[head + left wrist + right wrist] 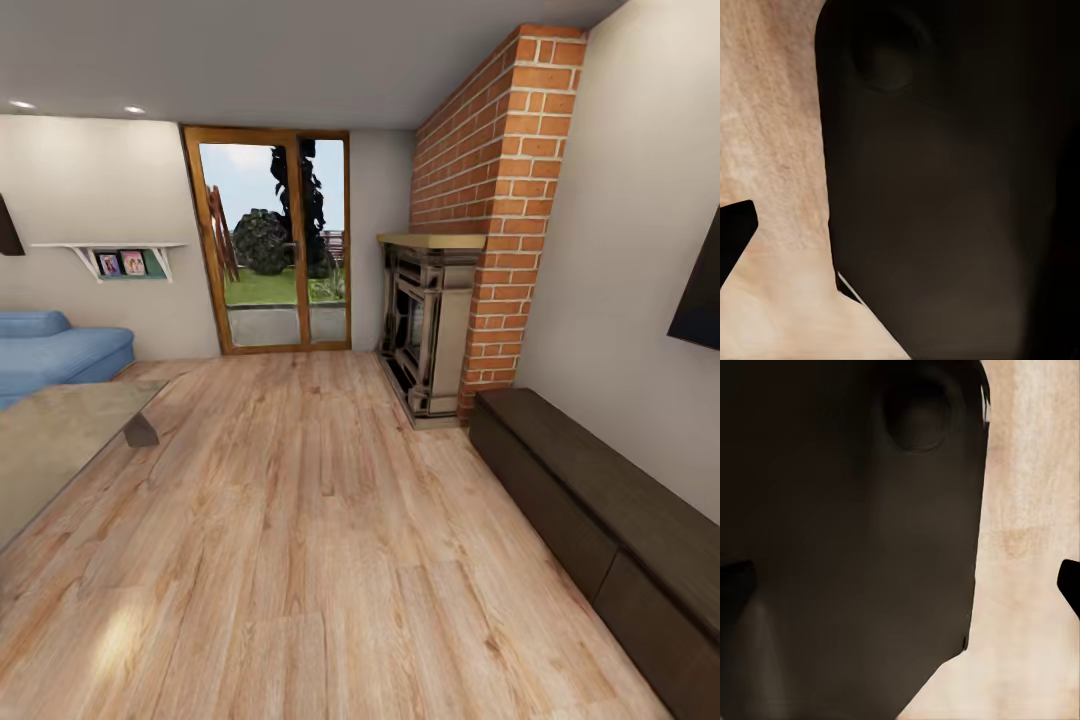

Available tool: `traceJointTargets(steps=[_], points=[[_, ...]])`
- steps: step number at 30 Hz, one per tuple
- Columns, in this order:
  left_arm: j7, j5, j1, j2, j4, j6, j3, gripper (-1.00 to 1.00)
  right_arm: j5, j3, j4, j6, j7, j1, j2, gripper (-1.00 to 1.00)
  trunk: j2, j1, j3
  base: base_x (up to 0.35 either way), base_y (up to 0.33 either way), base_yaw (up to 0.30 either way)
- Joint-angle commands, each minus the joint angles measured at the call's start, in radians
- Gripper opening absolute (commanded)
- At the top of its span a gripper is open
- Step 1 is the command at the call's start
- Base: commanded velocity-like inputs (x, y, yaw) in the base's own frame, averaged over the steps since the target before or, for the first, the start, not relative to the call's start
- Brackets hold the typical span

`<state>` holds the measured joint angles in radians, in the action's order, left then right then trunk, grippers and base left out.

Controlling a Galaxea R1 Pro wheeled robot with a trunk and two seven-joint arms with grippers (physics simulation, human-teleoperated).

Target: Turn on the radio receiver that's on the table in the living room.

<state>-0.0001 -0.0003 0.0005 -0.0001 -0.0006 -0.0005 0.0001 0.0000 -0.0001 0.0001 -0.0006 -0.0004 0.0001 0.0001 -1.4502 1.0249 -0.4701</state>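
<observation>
Both hands' state beyond telling, wrist views mostly dark; table (50,440) cut off at frame edge.

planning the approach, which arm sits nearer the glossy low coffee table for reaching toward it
Left, tentatively: the glossy grey-beige low coffee table lies at the head view's left, the robot's left-arm side, while the long dark-brown bench cabinet runs along the right. No radio visible yet.

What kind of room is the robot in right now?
It looks like a living room: there's a blue sofa, a low glossy table, and a fireplace set against a brick chimney, with glass doors leading to a garden.
</observation>
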Motion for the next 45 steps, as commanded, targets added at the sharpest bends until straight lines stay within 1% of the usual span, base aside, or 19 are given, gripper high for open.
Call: traceJointTargets(steps=[1,5,9,10,14,22,27,34,35,36,37,39,40,42,43,45], points=[[-0.001,-0.003,0.005,-0.006,-0.005,-0.005,0.001,1.00,0.000,0.000,-0.006,-0.005,-0.004,-0.006,0.006,1.00,0.000,0.000,0.000,0.000,0.000,0.000],[-0.001,0.001,0.028,-0.028,-0.009,-0.027,-0.001,1.00,0.000,0.002,-0.015,-0.006,-0.006,-0.029,0.028,1.00,0.000,0.000,0.000,0.000,0.000,0.000],[-0.001,0.002,0.048,-0.051,-0.007,-0.025,0.001,1.00,0.001,0.002,-0.010,-0.006,-0.007,-0.041,0.050,1.00,0.000,0.000,0.000,0.000,0.000,0.000],[-0.001,0.003,0.048,-0.056,-0.007,-0.026,0.001,1.00,0.001,0.002,-0.010,-0.006,-0.007,-0.041,0.050,1.00,0.000,0.000,0.000,0.000,0.000,0.000],[-0.001,0.003,0.049,-0.078,-0.007,-0.027,0.000,1.00,0.001,0.002,-0.009,-0.006,-0.007,-0.043,0.050,1.00,0.000,0.000,0.000,0.000,0.000,0.000],[-0.002,0.004,0.049,-0.080,-0.007,-0.027,0.002,1.00,0.001,-0.002,-0.010,-0.007,-0.007,-0.043,0.051,1.00,0.000,0.000,0.000,0.000,0.000,0.000],[-0.002,0.003,0.049,-0.090,-0.010,-0.041,-0.001,1.00,0.001,0.000,-0.029,-0.035,-0.007,-0.043,0.047,1.00,0.000,0.000,0.000,0.000,0.000,0.000],[0.000,-0.002,0.049,-0.091,-0.050,-0.081,-0.003,1.00,0.004,0.001,-0.068,-0.074,-0.007,-0.047,0.008,1.00,0.000,0.000,0.000,0.000,0.000,0.000],[0.001,-0.003,0.049,-0.092,-0.138,-0.206,-0.004,1.00,0.004,0.001,-0.288,-0.105,-0.007,-0.047,-0.023,1.00,0.000,0.000,0.000,0.000,0.000,0.000],[0.002,-0.003,0.049,-0.092,-0.154,-0.208,-0.004,1.00,0.004,0.001,-0.309,-0.105,-0.007,-0.047,-0.027,1.00,0.000,0.000,0.000,0.000,0.000,0.000],[0.003,-0.005,0.049,-0.090,-0.209,-0.209,-0.004,1.00,0.005,0.000,-0.371,-0.104,-0.005,-0.048,-0.038,1.00,0.000,0.000,0.000,0.000,0.000,0.000],[0.004,-0.005,0.049,-0.087,-0.298,-0.197,-0.003,1.00,0.006,-0.001,-0.442,-0.102,-0.005,-0.058,-0.046,1.00,0.000,0.000,0.000,0.000,0.000,0.000],[0.020,-0.004,0.049,-0.087,-0.394,-0.119,-0.003,1.00,0.017,0.000,-0.485,-0.074,-0.005,-0.102,-0.049,1.00,0.000,0.000,0.000,0.000,0.000,0.000],[0.044,-0.002,0.048,-0.086,-0.516,0.002,-0.002,1.00,0.041,0.000,-0.512,0.000,-0.005,-0.179,-0.051,1.00,0.000,0.000,0.000,0.000,0.000,0.000],[0.064,-0.002,0.047,-0.084,-0.629,0.096,-0.002,1.00,0.062,-0.001,-0.523,0.083,-0.006,-0.246,-0.052,1.00,0.000,0.000,0.000,0.000,0.000,0.000],[0.076,-0.001,0.047,-0.082,-0.691,0.140,-0.001,1.00,0.072,0.000,-0.528,0.124,-0.005,-0.282,-0.052,1.00,0.000,0.000,0.000,0.000,0.000,0.000]])
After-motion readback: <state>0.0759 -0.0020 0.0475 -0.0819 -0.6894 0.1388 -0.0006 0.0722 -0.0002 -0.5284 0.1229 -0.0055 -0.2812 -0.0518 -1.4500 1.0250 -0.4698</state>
